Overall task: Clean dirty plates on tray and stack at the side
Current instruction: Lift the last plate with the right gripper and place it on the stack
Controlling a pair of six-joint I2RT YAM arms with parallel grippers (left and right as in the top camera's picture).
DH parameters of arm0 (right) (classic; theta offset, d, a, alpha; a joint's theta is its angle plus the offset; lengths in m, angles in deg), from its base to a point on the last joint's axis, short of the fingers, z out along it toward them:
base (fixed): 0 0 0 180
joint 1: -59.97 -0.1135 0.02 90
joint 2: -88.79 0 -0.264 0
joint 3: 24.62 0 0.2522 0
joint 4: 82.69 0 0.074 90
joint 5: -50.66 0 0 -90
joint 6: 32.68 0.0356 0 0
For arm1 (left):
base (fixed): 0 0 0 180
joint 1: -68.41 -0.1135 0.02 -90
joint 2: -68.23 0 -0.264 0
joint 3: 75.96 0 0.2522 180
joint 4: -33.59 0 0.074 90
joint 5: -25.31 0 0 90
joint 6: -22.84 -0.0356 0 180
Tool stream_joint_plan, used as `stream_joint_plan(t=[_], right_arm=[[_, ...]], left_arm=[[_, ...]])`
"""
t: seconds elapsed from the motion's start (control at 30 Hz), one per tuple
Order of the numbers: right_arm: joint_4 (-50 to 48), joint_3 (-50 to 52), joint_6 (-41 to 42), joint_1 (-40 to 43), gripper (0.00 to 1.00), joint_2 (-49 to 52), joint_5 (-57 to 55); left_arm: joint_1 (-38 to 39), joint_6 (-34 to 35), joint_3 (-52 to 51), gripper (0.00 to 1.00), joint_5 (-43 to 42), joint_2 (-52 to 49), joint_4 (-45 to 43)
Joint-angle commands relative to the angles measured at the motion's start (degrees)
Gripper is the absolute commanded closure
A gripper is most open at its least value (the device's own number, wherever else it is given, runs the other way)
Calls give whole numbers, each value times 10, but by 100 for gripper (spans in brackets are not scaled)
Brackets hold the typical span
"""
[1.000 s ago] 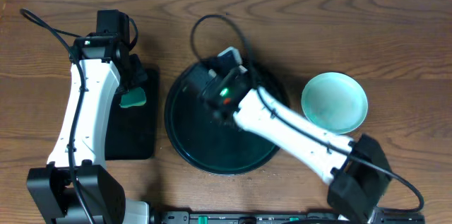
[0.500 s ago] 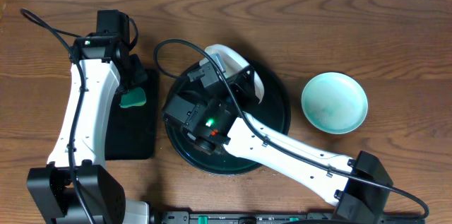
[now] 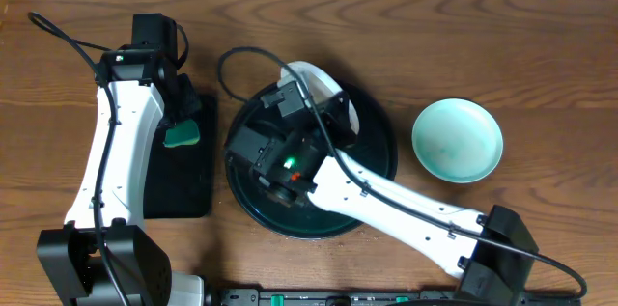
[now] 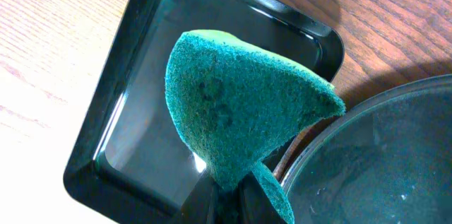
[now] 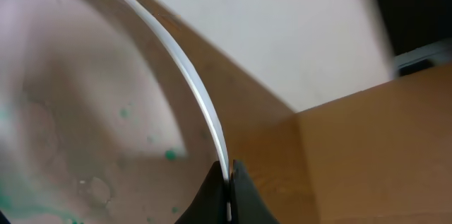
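Since the frame one second earlier, the right arm has folded back over the round black tray (image 3: 382, 166) and a white plate (image 3: 326, 80) has come up into view at the tray's far edge. Against the frame half a second earlier, the arm has barely shifted. The left arm has not moved.

The right gripper (image 5: 227, 190) is clenched on the rim of the white plate, one finger on each face. In the right wrist view the plate stands tilted, its edge running up from the fingers. Green specks and a dull smear mark its inner face. In the overhead view the plate leans over the far edge of the round tray, partly covered by the right wrist.

The left gripper (image 4: 226, 201) is closed on a green sponge (image 4: 240, 104), pinching its lower corner. The sponge hangs above the right edge of the rectangular black tray (image 4: 127, 118), just beside the round tray.

A teal plate (image 3: 457, 140) lies flat on the table (image 3: 483, 36), to the right of the round tray and apart from it.
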Motion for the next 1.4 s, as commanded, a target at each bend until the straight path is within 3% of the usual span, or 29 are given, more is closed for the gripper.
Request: stream_joint_plan(t=[0.0, 0.33, 0.5, 0.73, 0.93, 1.2, 1.37], right_arm=[[-4, -5, 18, 33, 99, -14, 118], [-108, -6, -117, 188, 99, -23, 643], [-104, -6, -128, 294, 99, -45, 801], [-21, -5, -148, 451, 99, -78, 808], [80, 20, -136, 599, 99, -78, 683], [25, 140, -125, 721, 99, -78, 675], [-24, 189, -117, 747, 99, -78, 680]], left_arm=[[-2, -5, -3, 93, 9, -3, 0], [-2, -5, -3, 93, 9, -3, 0], [-2, -5, -3, 93, 9, -3, 1], [-2, -5, -3, 93, 9, -3, 1], [-2, -5, -3, 92, 9, -3, 1], [-2, -5, -3, 93, 9, -3, 1], [-2, -5, -3, 93, 9, -3, 0]])
